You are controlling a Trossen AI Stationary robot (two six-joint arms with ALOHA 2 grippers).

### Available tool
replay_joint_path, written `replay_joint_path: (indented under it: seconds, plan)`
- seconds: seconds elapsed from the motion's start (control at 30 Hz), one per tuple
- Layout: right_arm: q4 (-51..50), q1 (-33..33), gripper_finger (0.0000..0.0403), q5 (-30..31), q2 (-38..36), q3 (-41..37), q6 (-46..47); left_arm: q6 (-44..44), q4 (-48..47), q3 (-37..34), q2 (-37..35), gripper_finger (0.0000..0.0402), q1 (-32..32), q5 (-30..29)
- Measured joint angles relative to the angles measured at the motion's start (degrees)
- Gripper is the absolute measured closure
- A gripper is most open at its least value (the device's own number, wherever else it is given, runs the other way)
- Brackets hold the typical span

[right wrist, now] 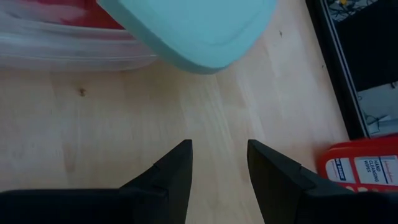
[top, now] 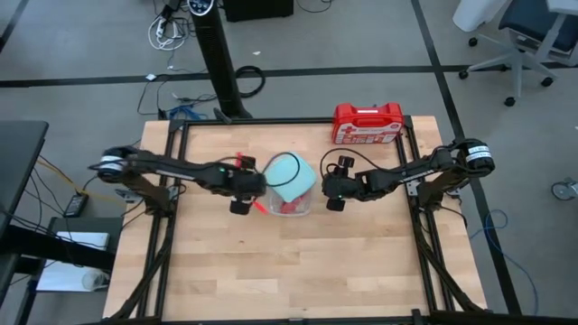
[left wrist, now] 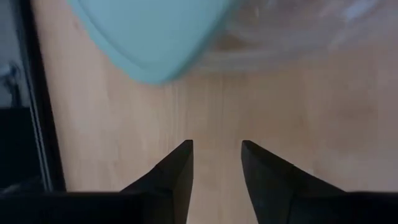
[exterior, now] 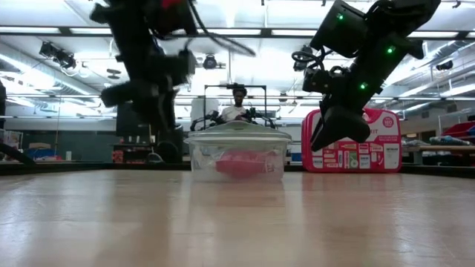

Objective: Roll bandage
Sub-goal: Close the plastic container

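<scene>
In the clear container point(top: 291, 200), red bandage point(exterior: 239, 164) (lid point(top: 289, 173) askew), 2 end effectors flanking

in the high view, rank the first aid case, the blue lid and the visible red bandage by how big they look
1. first aid case, largest
2. blue lid, a bit smaller
3. bandage, smallest; only the part not hidden under the lid shows

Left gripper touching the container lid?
Apart. The left wrist view shows the left gripper open and empty, bare wood between its fingertips and the pale blue lid.
</scene>
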Motion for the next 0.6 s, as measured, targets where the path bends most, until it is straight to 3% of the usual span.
replay_joint_path:
  seconds: [0.27,0.6]
  plan:
    - [0.76,0.08,0.0252,-0.11,0.00,0.00,0.01,1.43,17.37,-12.21,-11.28,0.0264,-0.10,-0.16]
    - [0.98,-1.42,0.0252,-1.20,0.00,-0.06,0.32,10.49,39.11,-23.90,-11.04,0.0265,-0.77,-12.42]
